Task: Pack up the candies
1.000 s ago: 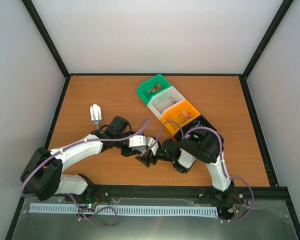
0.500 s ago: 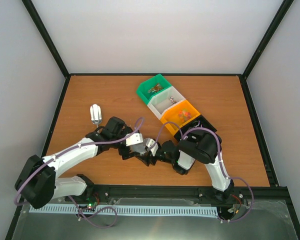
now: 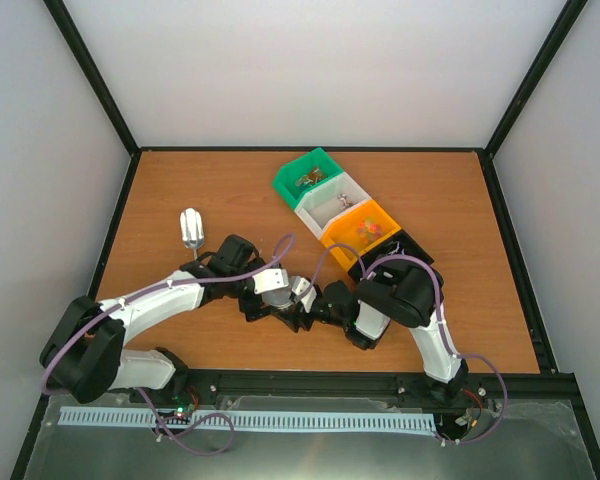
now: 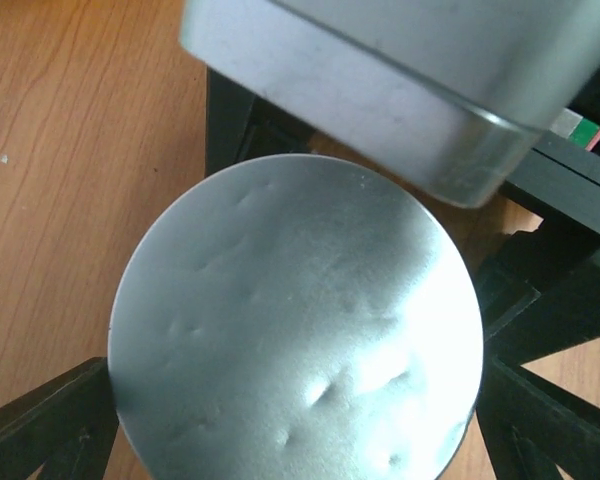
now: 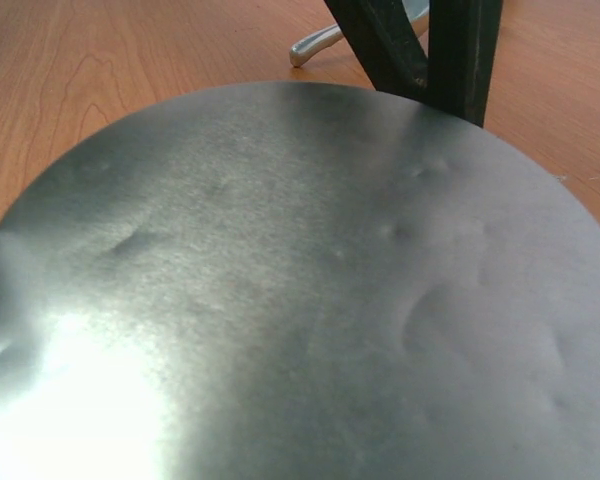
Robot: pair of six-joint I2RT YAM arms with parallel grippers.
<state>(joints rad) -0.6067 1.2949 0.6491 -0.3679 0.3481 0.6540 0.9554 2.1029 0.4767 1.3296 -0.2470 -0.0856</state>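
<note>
A round jar with a dented silver lid (image 4: 295, 330) fills both wrist views (image 5: 300, 290). In the top view it sits low over the table's near middle, where my two grippers meet. My left gripper (image 3: 270, 298) is open, with its black fingers (image 4: 50, 425) spread on either side of the lid. My right gripper (image 3: 308, 300) is at the jar from the other side; its fingers (image 4: 230, 120) are low around the jar's body. Candies (image 3: 368, 228) lie in the orange bin, and a few more candies (image 3: 308, 180) in the green bin.
Green (image 3: 325, 160), white (image 3: 358, 190), orange (image 3: 342, 240) and black (image 3: 412, 243) bins stand in a diagonal row at the back right; the right arm covers part of the black one. A silver scoop (image 3: 191, 228) lies on the table to the left (image 5: 315, 45).
My left gripper's jaws have opened wide around the jar. My right gripper's jaws have come in onto it. The left arm swayed slightly and came back.
</note>
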